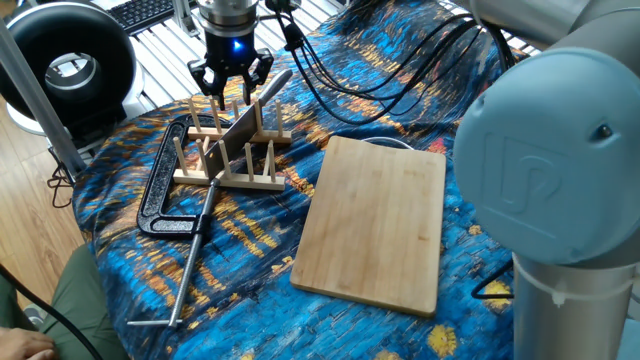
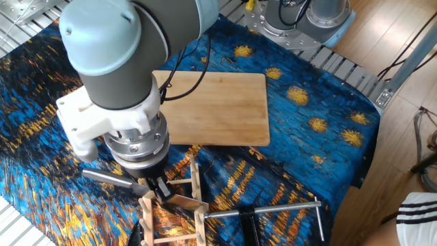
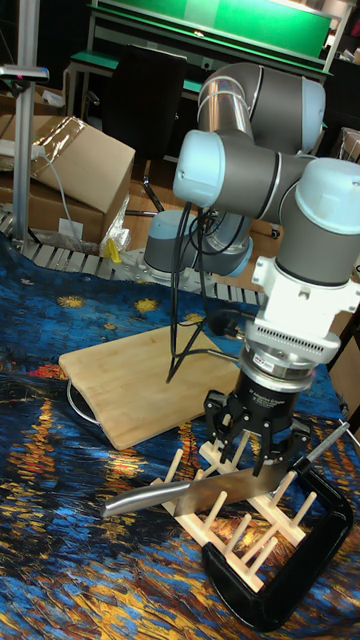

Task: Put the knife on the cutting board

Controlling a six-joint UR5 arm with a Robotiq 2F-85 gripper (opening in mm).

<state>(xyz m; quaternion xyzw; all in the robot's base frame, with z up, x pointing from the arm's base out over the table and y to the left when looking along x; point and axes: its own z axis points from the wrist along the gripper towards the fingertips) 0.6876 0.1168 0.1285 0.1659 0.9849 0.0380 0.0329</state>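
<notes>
The knife [image 1: 236,133] stands on edge between the pegs of a wooden rack [image 1: 228,150], its slim handle [image 1: 278,80] pointing away to the upper right. In the tall fixed view the knife [image 3: 222,486] lies lengthwise across the rack, handle [image 3: 140,497] to the left. My gripper [image 1: 230,90] hangs open just above the rack, beside the handle end of the blade and holding nothing. From the other side, the gripper [image 2: 159,190] sits low over the blade [image 2: 179,200]. The cutting board [image 1: 375,222] lies flat and bare to the right of the rack.
A black C-clamp [image 1: 160,190] with a long metal screw rod [image 1: 190,262] lies left of the rack. A starry blue cloth [image 1: 230,290] covers the table. Cables [image 1: 380,80] trail over the cloth behind the board. A curved metal handle sticks out from the end of the board.
</notes>
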